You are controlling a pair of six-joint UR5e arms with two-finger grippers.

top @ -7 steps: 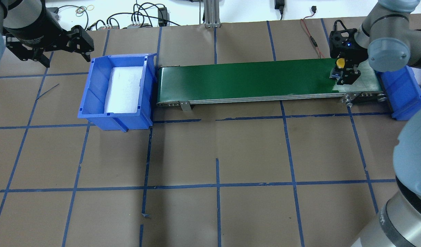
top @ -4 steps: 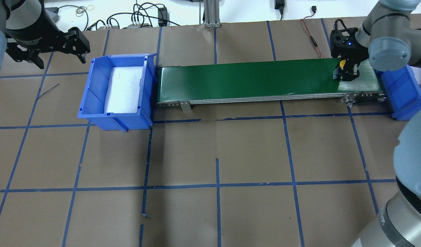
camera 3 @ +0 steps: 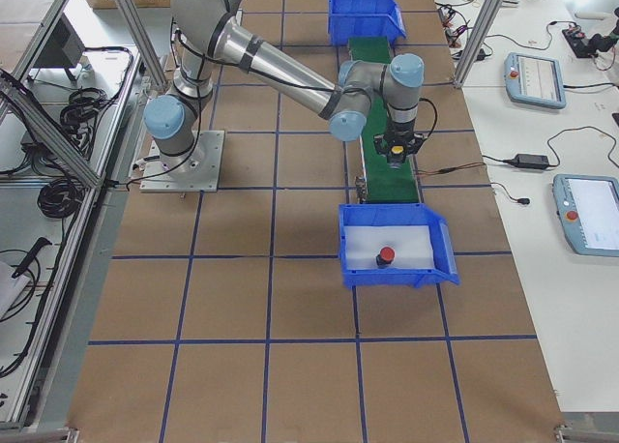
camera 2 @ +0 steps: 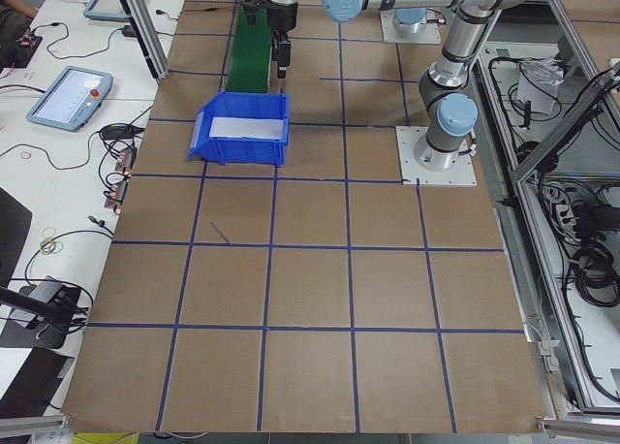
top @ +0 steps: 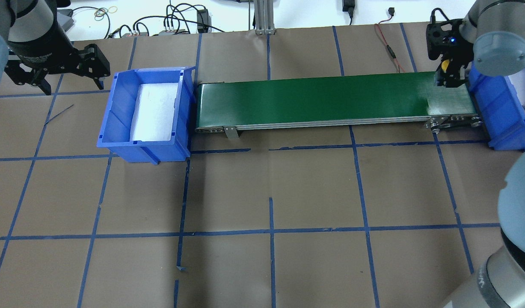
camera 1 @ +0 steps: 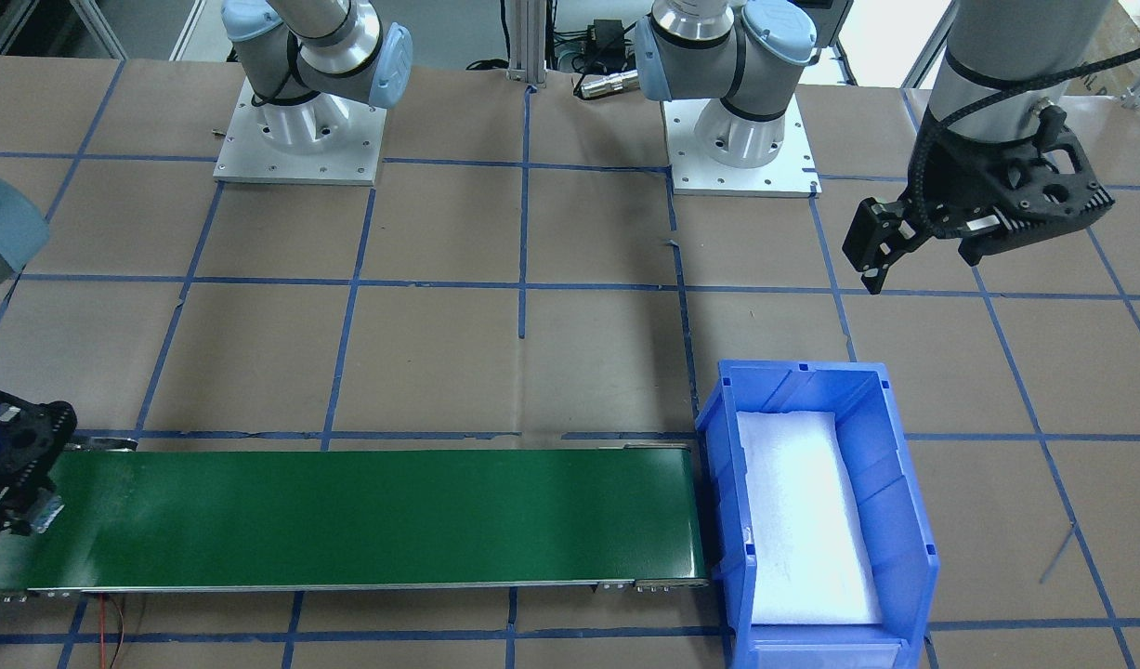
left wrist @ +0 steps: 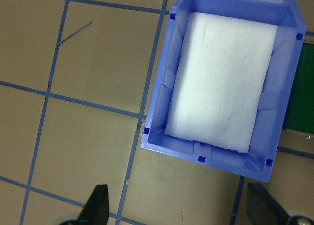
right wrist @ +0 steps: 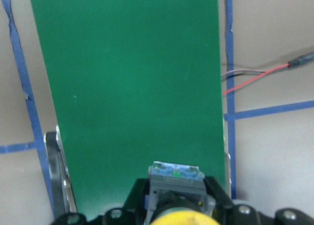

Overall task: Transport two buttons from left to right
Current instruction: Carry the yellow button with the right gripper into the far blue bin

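Brown table (top: 313, 184), green belt (top: 309, 98): your right gripper (top: 449, 80) clamps the yellow button (top: 446, 65) over the belt's end by the right bin (camera 3: 397, 275), red button (camera 3: 386, 256) inside it; left gripper (left wrist: 179, 213) gapes wide

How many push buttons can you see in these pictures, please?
2. The yellow button is held in the right end effector over the end of the green conveyor; the red button sits on white foam in the blue bin beyond it.
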